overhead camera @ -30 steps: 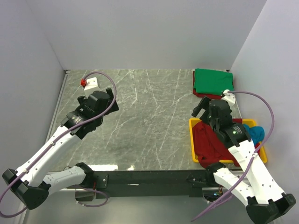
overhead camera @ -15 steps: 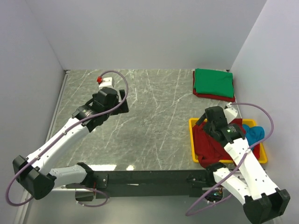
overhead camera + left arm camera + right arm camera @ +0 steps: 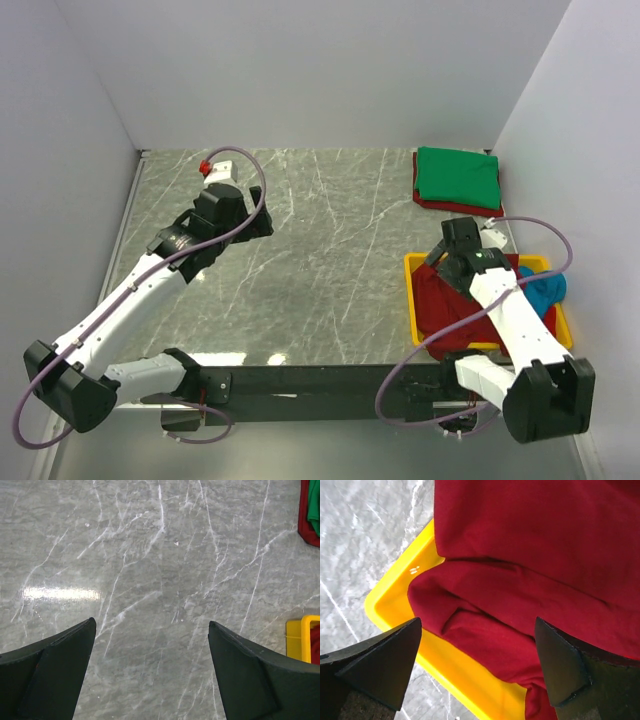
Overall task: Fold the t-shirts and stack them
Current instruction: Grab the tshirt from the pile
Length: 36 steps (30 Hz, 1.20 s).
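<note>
A folded green t-shirt (image 3: 457, 176) lies on a folded dark red one (image 3: 452, 206) at the back right. A crumpled dark red t-shirt (image 3: 440, 308) and a teal blue t-shirt (image 3: 546, 289) lie in the yellow tray (image 3: 409, 300). My right gripper (image 3: 442, 262) is open and empty, just above the tray's far left corner. In the right wrist view its jaws (image 3: 478, 620) straddle a fold of the dark red t-shirt (image 3: 530, 580) beside the tray rim (image 3: 400, 592). My left gripper (image 3: 262, 228) (image 3: 151, 622) is open and empty over bare marble.
A small white block with a red part (image 3: 215, 168) sits on my left arm's wrist. The left wrist view catches the folded stack's edge (image 3: 312, 510) and a tray corner (image 3: 299, 637) at its right side. White walls close in the table's back and sides.
My right gripper has moved from beside the folded stack down over the tray's dark red t-shirt. My left arm swung towards the table's middle, then drew back a little.
</note>
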Each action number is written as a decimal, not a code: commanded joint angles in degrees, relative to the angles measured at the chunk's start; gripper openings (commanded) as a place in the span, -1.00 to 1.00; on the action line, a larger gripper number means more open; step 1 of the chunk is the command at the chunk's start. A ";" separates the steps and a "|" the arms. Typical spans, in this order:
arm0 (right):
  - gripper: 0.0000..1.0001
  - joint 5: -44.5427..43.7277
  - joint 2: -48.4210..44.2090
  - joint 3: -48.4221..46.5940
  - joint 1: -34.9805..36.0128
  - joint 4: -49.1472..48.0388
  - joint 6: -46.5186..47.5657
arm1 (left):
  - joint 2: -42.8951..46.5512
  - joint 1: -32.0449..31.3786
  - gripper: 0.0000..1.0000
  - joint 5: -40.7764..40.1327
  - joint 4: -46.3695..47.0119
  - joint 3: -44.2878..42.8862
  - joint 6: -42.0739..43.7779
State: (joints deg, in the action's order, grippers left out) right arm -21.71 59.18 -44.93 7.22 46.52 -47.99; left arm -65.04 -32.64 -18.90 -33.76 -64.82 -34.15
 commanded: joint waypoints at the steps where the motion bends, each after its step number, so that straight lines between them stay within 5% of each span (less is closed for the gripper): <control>1: 0.99 0.53 1.99 0.36 -0.81 -3.63 1.49 | 2.28 0.74 0.99 1.41 0.45 1.01 -1.79; 11: 0.95 2.82 9.54 1.77 -1.25 -9.95 1.40 | 3.87 2.50 0.99 0.53 -0.17 2.07 -2.50; 14: 0.80 4.21 12.45 1.25 -1.42 -10.84 2.19 | 3.34 2.85 0.99 0.09 -0.61 1.45 -2.32; 18: 0.19 5.36 13.51 -0.51 -1.42 -10.66 2.20 | 4.04 3.20 0.99 -0.26 -0.34 1.71 -2.24; 20: -0.23 5.28 12.90 -1.56 -1.42 -9.18 2.63 | 4.56 3.46 0.99 -0.18 0.01 2.32 -2.32; 21: -0.74 4.93 12.46 -3.05 -1.42 -8.39 2.72 | 4.74 3.55 0.99 0.00 0.01 2.50 -2.32; 23: -1.00 3.35 11.14 -4.81 -1.42 -4.97 2.64 | 4.83 3.90 0.99 0.17 0.10 2.77 -2.41; 36: -1.00 -1.30 -3.71 -33.52 -1.34 7.53 3.43 | 4.22 5.84 0.99 4.57 2.03 2.33 -2.06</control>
State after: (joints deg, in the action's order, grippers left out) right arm -18.96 59.68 -69.63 6.11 53.04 -44.93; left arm -61.34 -27.33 -16.56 -34.28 -62.00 -36.21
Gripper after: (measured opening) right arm 0.011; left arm 0.995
